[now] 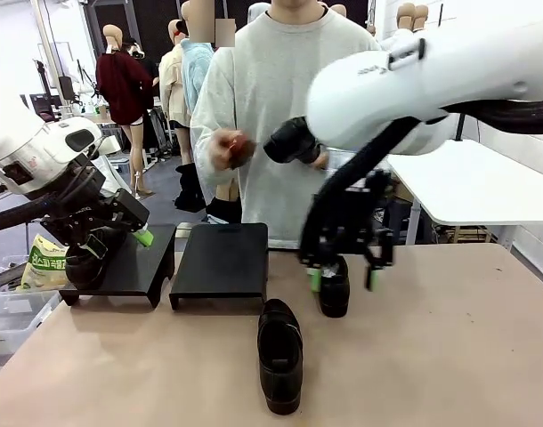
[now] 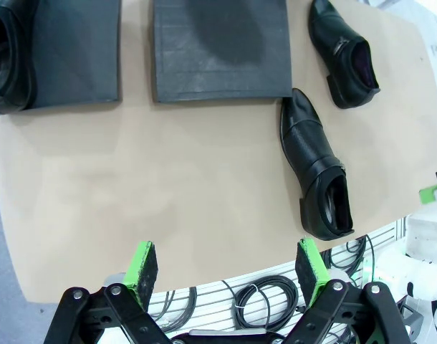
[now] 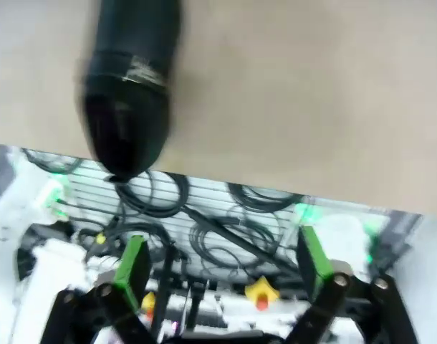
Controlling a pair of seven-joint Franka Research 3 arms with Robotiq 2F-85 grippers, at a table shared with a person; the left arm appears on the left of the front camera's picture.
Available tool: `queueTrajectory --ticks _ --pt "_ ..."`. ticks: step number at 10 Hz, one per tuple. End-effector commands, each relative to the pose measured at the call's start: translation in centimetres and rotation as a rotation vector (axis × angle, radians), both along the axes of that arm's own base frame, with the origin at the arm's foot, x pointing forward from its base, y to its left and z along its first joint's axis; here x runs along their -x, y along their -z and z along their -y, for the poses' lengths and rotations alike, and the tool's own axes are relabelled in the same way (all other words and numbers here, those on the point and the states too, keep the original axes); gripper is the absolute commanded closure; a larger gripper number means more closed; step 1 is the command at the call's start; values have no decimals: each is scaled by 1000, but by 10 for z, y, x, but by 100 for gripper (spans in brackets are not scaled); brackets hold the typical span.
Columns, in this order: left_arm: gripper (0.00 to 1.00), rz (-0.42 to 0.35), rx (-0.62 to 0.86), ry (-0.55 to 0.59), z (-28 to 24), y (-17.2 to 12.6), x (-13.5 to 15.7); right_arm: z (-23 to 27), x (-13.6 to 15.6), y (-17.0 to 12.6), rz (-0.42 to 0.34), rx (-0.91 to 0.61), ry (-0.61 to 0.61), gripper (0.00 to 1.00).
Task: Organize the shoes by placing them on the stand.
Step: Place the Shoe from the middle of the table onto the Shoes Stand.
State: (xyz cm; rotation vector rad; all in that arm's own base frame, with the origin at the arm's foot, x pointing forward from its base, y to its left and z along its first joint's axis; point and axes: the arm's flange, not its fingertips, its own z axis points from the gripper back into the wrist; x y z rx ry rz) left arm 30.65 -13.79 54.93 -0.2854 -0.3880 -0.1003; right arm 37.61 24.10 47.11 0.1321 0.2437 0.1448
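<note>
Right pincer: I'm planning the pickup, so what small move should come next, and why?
Probably shift the right pincer sideways until a shoe sits centred between its jaws. It is open, and in the wrist view the shoe lies off to one side.

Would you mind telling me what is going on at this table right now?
Two robot arms are sorting black shoes onto two low black stands. One shoe already sits on the left stand; the right stand holds none. The left gripper is open and holds nothing. Two more shoes lie on the table: the open right gripper hangs close over the farther shoe, and the nearer shoe lies untouched. A person's hands are held apart at the far side.
</note>
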Motion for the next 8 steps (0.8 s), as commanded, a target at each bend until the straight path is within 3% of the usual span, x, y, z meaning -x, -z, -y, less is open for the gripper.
queueTrajectory --ticks 1,3,4,6,8 --pt "0 -5 15 6 -1 0 0 51 -4 26 -45 24 -11 0" --pt "0 0 0 0 0 0 0 81 -6 37 -46 -2 33 0" --pt "0 -14 16 -15 16 2 7 65 -11 32 -55 22 19 0" --pt "0 -65 56 -101 76 10 29 65 -11 32 -55 22 19 0" --pt "0 -105 45 -148 126 28 33 65 -11 32 -55 22 19 0"
